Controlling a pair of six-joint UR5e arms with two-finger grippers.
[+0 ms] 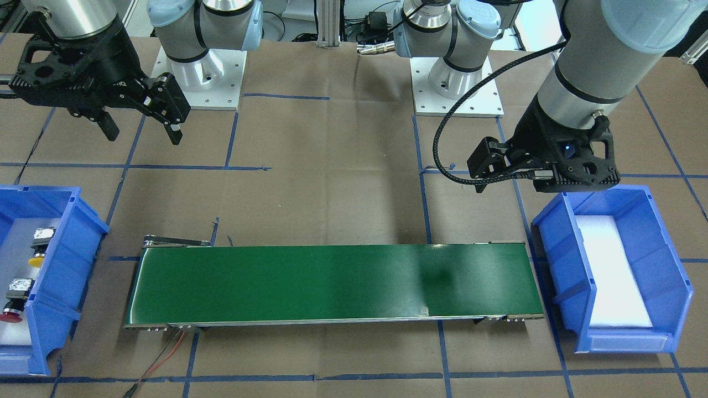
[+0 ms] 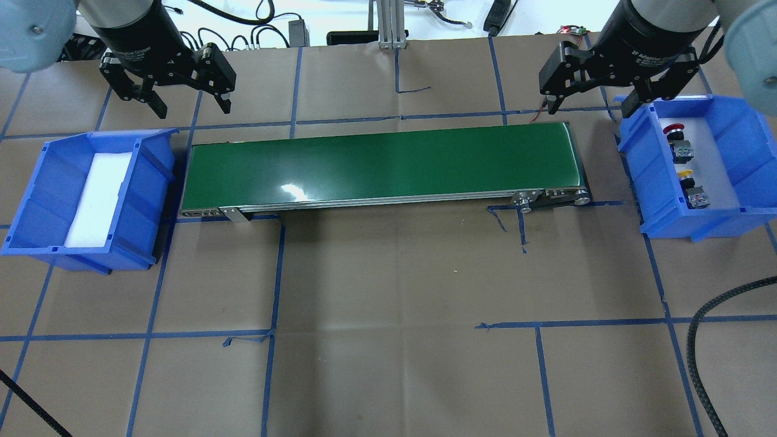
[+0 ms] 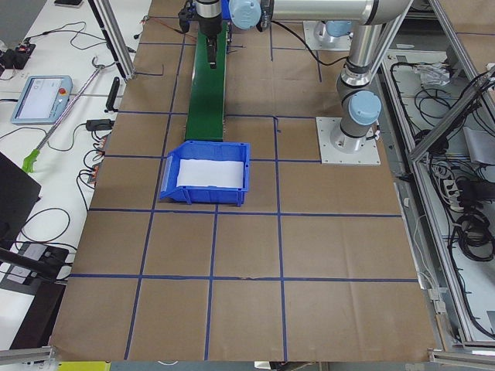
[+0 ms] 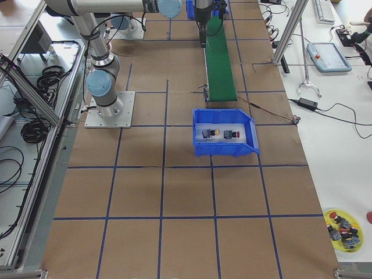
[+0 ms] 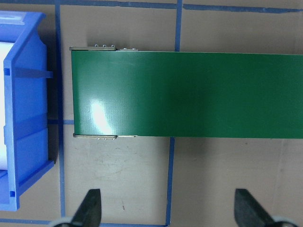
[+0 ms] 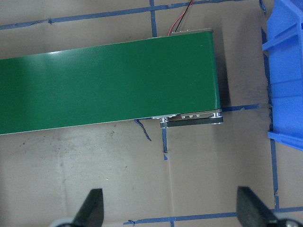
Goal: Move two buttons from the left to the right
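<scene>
Left gripper (image 2: 190,104) and right gripper (image 2: 590,107) gape wide, empty; their white lettering (image 2: 658,56) is too small to read.

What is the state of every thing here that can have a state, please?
left claw: open, empty.
right claw: open, empty.
right bin: holds both buttons.
left bin: holds only a white pad.
yellow button: lying on its side in the right bin, not gripped.
red button: lying on its side in the right bin, not gripped.
conveyor belt: nothing on it; running or not, cannot tell.
</scene>
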